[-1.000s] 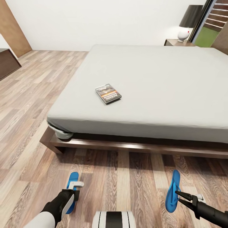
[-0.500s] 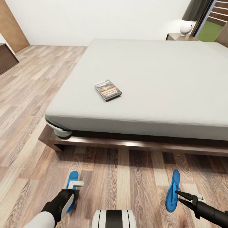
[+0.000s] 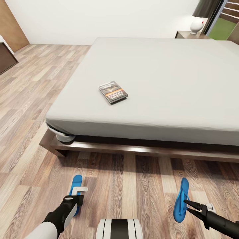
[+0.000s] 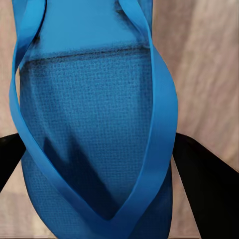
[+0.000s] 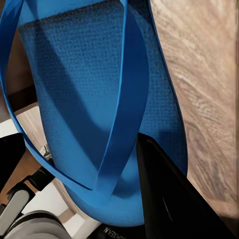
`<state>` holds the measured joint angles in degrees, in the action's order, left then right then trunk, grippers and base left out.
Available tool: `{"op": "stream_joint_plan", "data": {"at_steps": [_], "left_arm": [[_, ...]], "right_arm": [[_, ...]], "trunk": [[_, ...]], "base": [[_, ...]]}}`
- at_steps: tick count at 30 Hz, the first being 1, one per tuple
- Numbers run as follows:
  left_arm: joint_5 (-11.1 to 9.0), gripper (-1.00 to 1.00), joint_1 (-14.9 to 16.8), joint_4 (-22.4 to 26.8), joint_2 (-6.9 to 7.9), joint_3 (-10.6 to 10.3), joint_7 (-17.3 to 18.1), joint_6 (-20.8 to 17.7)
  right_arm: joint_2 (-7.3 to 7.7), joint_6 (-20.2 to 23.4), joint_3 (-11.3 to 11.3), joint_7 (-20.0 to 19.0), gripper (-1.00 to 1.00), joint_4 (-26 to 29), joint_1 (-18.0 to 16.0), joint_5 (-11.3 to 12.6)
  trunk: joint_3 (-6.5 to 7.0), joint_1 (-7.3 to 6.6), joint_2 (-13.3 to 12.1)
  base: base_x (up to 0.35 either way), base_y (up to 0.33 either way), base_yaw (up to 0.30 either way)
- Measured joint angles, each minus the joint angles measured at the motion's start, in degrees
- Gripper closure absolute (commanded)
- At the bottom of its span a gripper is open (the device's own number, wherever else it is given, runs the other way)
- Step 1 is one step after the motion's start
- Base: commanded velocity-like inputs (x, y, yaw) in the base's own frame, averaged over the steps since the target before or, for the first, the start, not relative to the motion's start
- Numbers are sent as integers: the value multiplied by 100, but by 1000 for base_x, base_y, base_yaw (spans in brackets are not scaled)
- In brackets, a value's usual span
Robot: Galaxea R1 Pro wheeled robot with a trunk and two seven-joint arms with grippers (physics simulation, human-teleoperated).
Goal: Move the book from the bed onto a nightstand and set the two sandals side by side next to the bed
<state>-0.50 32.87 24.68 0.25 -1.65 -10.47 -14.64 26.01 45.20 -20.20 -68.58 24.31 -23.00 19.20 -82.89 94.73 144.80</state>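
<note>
From the head, the book (image 3: 113, 92) lay on the bed (image 3: 172, 83) near its foot edge, nearer the left arm. Short of that edge, each gripper clasped a sandal. Left wrist: left sandal (image 4: 94, 124) between dark fingers (image 4: 211, 184). Right wrist: right sandal (image 5: 94, 99), a finger (image 5: 169, 199) against its sole.

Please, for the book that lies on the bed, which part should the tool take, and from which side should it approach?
The book lies flat, turned askew, near the bed's near-left corner. Probably best: come down from above on the foot side and pinch across its narrow width, one finger on each long edge. It is thin, so the fingers likely must press into the mattress. Both tools hold sandals now.
</note>
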Motion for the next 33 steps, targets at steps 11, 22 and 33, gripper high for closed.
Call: {"op": "stream_joint_plan", "data": {"at_steps": [11,22,33], "left_arm": [[8,100,0,12,-9,-15,5,-1],[1,100,0,18,-9,-6,-5,-6],[5,100,0,17,-17,-10,6,-4]], "right_arm": [[0,3,4,1,100,3,0,3],[0,1,9,3,100,2,-2,4],[0,4,6,0,100,6,-2,5]], "trunk": [[-156,18,10],[-156,15,10],[-156,18,10]], "base": [[0,0,0],[208,151,0],[110,71,0]]}}
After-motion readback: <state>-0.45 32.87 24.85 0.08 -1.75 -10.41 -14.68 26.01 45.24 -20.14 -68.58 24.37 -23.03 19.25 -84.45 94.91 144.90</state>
